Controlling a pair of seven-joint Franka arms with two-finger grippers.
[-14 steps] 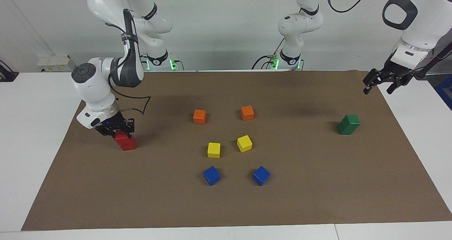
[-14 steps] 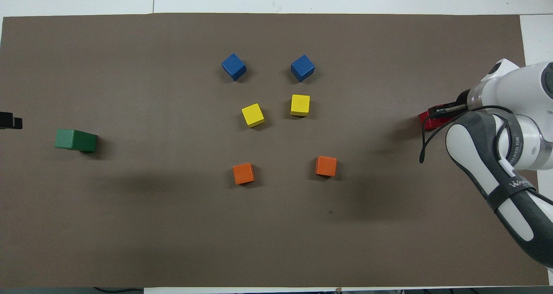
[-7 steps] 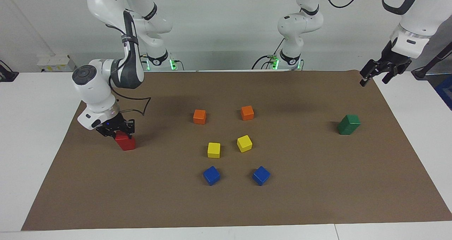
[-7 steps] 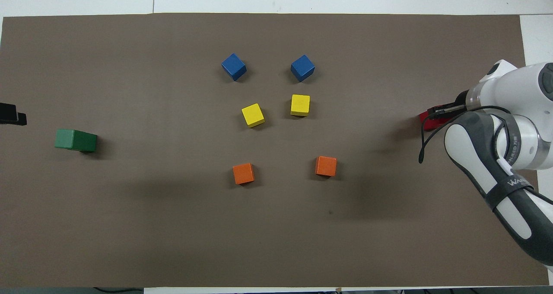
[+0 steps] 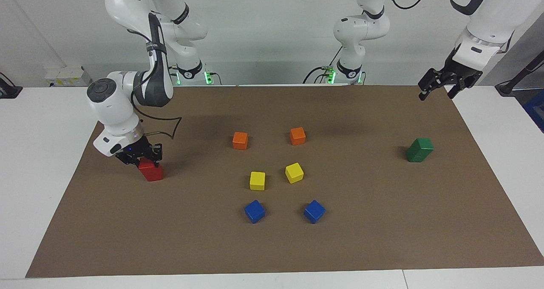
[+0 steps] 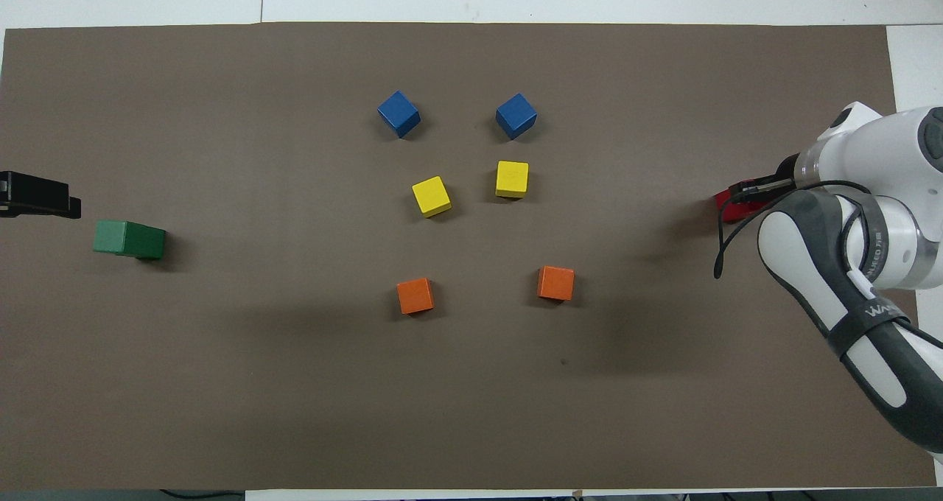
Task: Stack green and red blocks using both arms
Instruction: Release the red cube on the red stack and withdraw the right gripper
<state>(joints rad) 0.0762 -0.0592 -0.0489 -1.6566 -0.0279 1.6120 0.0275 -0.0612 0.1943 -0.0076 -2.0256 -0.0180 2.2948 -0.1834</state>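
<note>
Two dark green blocks (image 5: pixel 419 149) stand stacked, one on the other, on the brown mat toward the left arm's end; the stack also shows in the overhead view (image 6: pixel 129 239). My left gripper (image 5: pixel 434 94) is open and empty, raised well above the mat's corner near that stack; its black tip shows at the edge of the overhead view (image 6: pixel 44 199). Two red blocks (image 5: pixel 151 171) are stacked toward the right arm's end. My right gripper (image 5: pixel 142 156) is low on that stack and shut on the upper red block (image 6: pixel 729 200), which is mostly hidden by the hand.
On the brown mat (image 5: pixel 382 221), in the middle, lie two orange cubes (image 5: pixel 240 140) nearest the robots, then two yellow cubes (image 5: pixel 257 180), then two blue cubes (image 5: pixel 254 211). Bare white table borders the mat at both ends.
The upper red block came down square onto the lower one under my right gripper. My left gripper rose and drifted toward the middle of the table, away from the green stack.
</note>
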